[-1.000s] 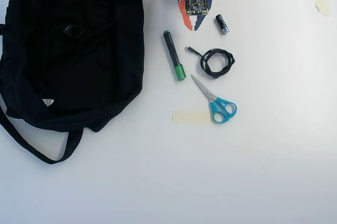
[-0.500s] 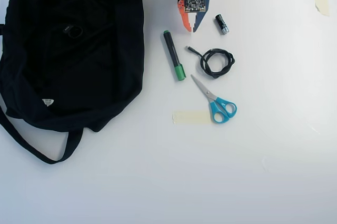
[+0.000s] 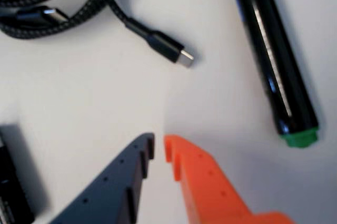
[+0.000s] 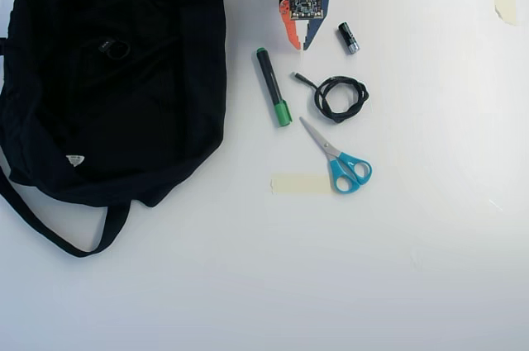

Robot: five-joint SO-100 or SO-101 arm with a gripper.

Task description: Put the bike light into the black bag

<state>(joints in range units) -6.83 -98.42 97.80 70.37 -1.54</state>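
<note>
The black bag (image 4: 165, 120) lies flat over the left of the overhead view, its strap handle looping toward the bottom left. A tiny black bike light (image 4: 114, 48) with a ring strap rests on the bag's upper part. My gripper (image 4: 300, 45) reaches in from the top edge, well to the right of the bag, pointing down at bare table. In the wrist view my gripper (image 3: 159, 147) shows its blue and orange jaws almost touching, a thin slit between the tips and nothing held. Neither the bag nor the light appears in the wrist view.
A green-capped black marker (image 4: 273, 87) lies just below left of the gripper, a coiled black cable (image 4: 339, 97) below right, a small black cylinder (image 4: 348, 38) to its right. Blue-handled scissors (image 4: 339, 157) and a tape strip (image 4: 299, 183) lie lower down.
The gripper has moved down slightly toward the table and its jaws have not opened. The bag, light and other items have not moved.
</note>
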